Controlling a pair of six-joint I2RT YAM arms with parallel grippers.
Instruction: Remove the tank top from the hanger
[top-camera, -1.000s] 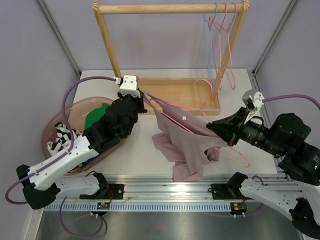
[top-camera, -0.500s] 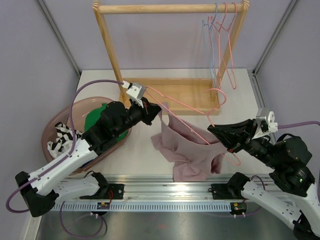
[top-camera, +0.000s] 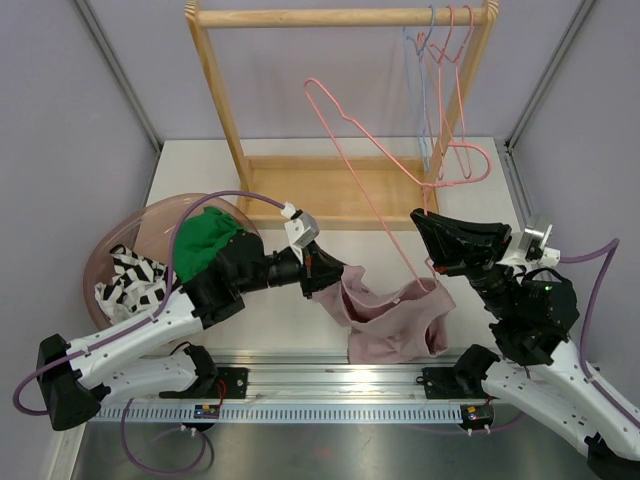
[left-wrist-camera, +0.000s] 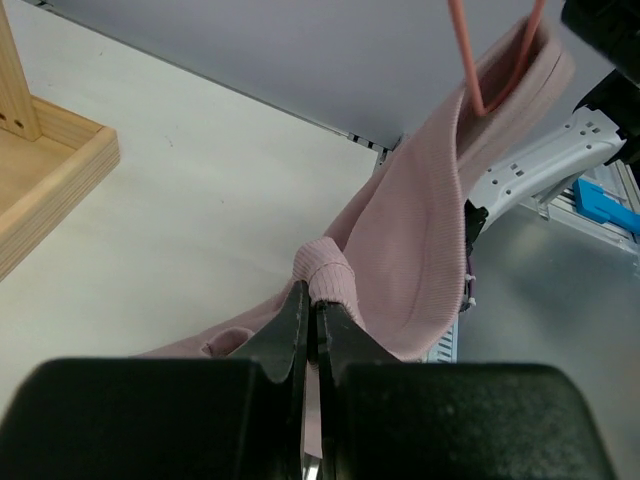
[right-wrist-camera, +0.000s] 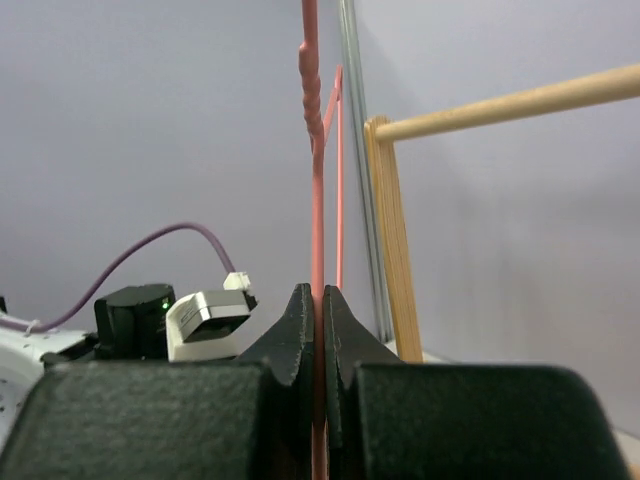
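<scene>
Pinkish laundry basin (top-camera: 140, 218) at about 8 o'clock on the desk (top-camera: 200, 170) has a green garment (top-camera: 205, 240) and a black-and-white patterned cloth (top-camera: 130, 280) piled in it. At roughly 6 o'clock the mauve tank top (top-camera: 385, 325) is slumped on the white desk, one strap looped over the low corner of the pink wire hanger (right-wrist-camera: 316, 200). Left tool (left-wrist-camera: 315, 300) is pinched tight on a fold of the tank top. Right tool (right-wrist-camera: 318, 300) is squeezed on the hanger wire, which tilts up. Back at 12 there's a wooden rack (top-camera: 330, 17) with spare hangers (top-camera: 445, 45) on its right end. Lilac walls (top-camera: 60, 100).
</scene>
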